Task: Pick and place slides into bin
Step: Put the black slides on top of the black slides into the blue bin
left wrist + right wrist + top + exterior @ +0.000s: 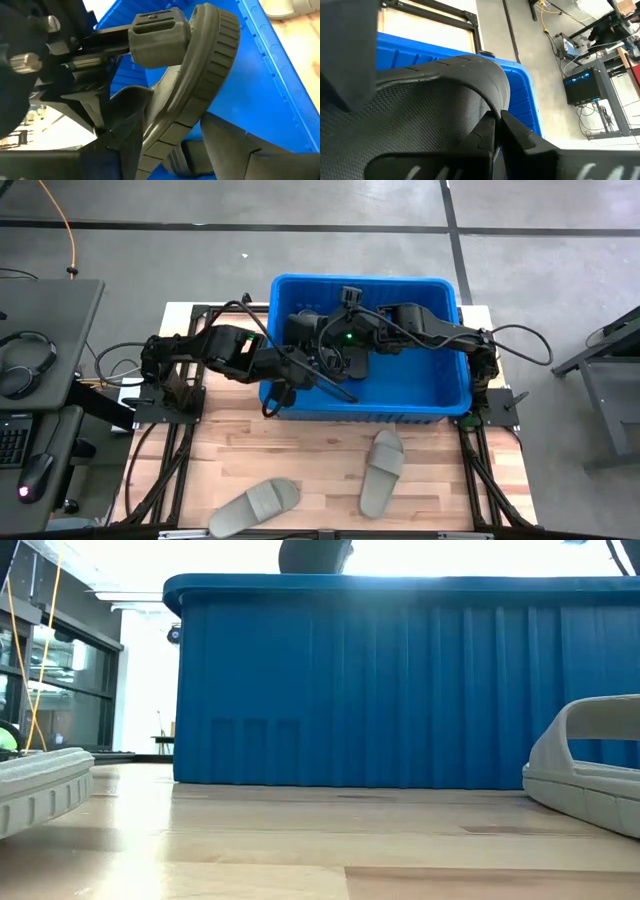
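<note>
1. Reaching over the bin (400,284) from the left with the left gripper (298,372), high over the left part of the tub.
2. Holding the left gripper part open around a black slide (210,75): fingers apart on either side of the sole, jaws not yet closed on the foam, the sandal curving away past the pads.
3. That black slide is over the bin, right at the left gripper and above the tub's floor.
4. Stretching across the bin from the right with the right gripper (312,330), just beyond the left gripper and close beside it.
5. Filling the right wrist view with dark textured foam pressed up against the right gripper; not possible to tell whether it is gripping or merely touching.
6. Lying on the table (300,450), outside the bin and well apart from both grippers: a grey slide (381,472) nearer the tub's front wall, and a second grey slide (256,506) farther out toward the table edge.
</note>
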Available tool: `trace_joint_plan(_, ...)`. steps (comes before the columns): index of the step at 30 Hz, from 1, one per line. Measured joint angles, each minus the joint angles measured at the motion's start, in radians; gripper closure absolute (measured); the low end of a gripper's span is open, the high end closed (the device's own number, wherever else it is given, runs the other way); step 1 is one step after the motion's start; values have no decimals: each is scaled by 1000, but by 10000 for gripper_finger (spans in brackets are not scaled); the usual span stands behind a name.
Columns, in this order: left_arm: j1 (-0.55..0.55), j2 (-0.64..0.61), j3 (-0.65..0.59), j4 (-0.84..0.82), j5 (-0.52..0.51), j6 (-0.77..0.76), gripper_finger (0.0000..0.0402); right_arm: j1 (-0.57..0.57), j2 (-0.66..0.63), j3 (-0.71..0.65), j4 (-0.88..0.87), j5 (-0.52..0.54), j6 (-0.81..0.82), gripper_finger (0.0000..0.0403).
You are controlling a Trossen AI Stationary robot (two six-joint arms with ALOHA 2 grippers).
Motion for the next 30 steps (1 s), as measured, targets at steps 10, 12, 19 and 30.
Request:
trace_joint_plan(10,2,0,0,0,4,35,220,0,0,0,34,-5,0,403)
trace_joint_plan(12,11,0,0,-1,5,35,220,0,0,0,35,-5,0,403)
trace_joint_plan(19,25,0,0,-42,4,44,220,0,-1,0,42,-6,-1,403)
trace_joint_plan(30,26,19,1,-51,-12,55,255,0,-3,0,49,-31,-13,403)
